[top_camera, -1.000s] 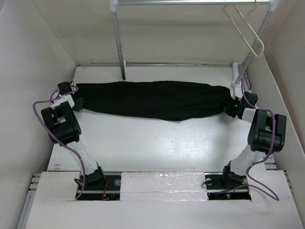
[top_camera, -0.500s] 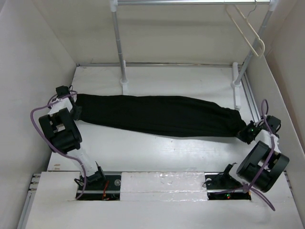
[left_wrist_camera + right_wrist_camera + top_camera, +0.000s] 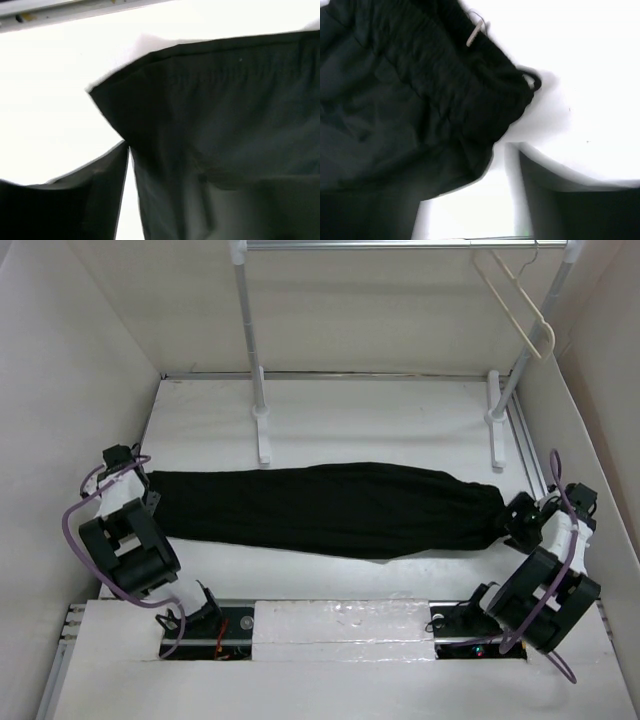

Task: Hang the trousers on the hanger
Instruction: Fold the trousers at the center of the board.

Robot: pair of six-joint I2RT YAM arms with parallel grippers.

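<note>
The black trousers [image 3: 330, 508] lie stretched out flat across the table, left to right. At their left end is my left gripper [image 3: 150, 502]. In the left wrist view its jaws [image 3: 145, 210] stand slightly apart, a strip of white table shows between them, and the hem [image 3: 225, 100] lies under the right finger. My right gripper [image 3: 515, 520] is at the waistband end. Its jaws [image 3: 470, 210] are open, with the gathered waistband [image 3: 395, 90] resting under the left finger only. The cream hanger [image 3: 517, 302] hangs from the rack bar at the top right, far from both grippers.
The white rack stands at the back, with a left pole [image 3: 247, 320], a slanted right pole [image 3: 535, 335] and feet [image 3: 263, 435] on the table just behind the trousers. White walls close in both sides. A raised white ledge [image 3: 340, 625] runs between the arm bases.
Both arms pulled the stretched trousers from the back of the table toward the near edge and lowered them flat. Both pairs of jaws then parted from their grip on the cloth.
</note>
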